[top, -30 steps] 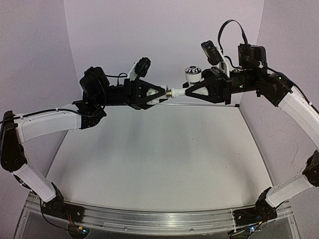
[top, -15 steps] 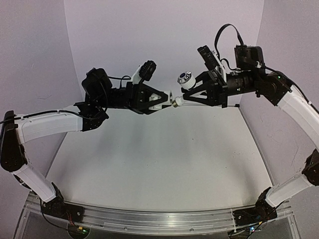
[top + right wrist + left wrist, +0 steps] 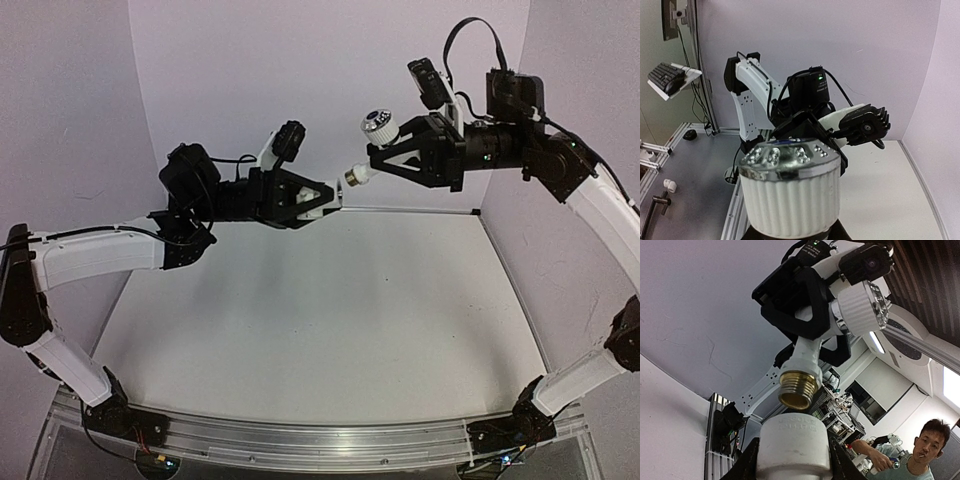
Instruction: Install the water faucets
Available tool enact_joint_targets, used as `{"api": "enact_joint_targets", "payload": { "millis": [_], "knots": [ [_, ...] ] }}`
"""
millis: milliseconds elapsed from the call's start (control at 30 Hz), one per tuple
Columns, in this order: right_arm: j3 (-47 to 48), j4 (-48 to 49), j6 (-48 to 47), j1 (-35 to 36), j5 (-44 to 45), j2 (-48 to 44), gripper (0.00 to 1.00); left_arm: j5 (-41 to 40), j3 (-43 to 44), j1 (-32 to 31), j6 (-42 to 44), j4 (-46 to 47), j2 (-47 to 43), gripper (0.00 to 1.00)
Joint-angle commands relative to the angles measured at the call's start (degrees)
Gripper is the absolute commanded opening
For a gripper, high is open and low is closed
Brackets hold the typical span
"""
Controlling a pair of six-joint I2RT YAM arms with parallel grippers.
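Observation:
My right gripper [image 3: 373, 161] is shut on the white faucet, high above the back of the table. The faucet's ribbed knob [image 3: 380, 128] points up and its brass threaded end [image 3: 353, 177] points down-left. My left gripper [image 3: 331, 196] is shut on the short white cylindrical fitting [image 3: 320, 202], aimed up-right at the brass end. In the left wrist view the fitting [image 3: 795, 442] sits between my fingers [image 3: 751, 466], and the brass end [image 3: 799, 389] hangs just above it with a small gap. In the right wrist view the knob [image 3: 790, 192] fills the foreground and hides my fingers.
The white table top [image 3: 320, 320] lies well below both grippers, with purple walls [image 3: 300, 60] behind and at the sides. An aluminium rail [image 3: 320, 440] runs along the near edge between the arm bases. A person [image 3: 926, 447] stands beyond the table.
The brass end was at the fitting a second ago. My right gripper has since lifted up with the faucet, opening a small gap. The left gripper dropped slightly.

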Motion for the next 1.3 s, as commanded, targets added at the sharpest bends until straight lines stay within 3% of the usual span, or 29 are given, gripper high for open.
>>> {"api": "enact_joint_targets", "payload": {
  "millis": [0,500,1267],
  "knots": [
    [1.58,7.10,7.31,0.30,-1.29,0.93,0.00,-1.27,-0.83,0.13,-2.55,10.45,-1.43,0.00],
    [-0.76,13.90,13.28,0.29,-6.20,1.45,0.00,-7.79,-2.84,-0.27,-0.76,16.61,-1.90,0.00],
    [-0.17,18.53,16.32,0.82,-5.03,3.15,0.00,-12.13,-2.41,-2.20,-1.34,21.86,0.43,0.00]
  ]
}}
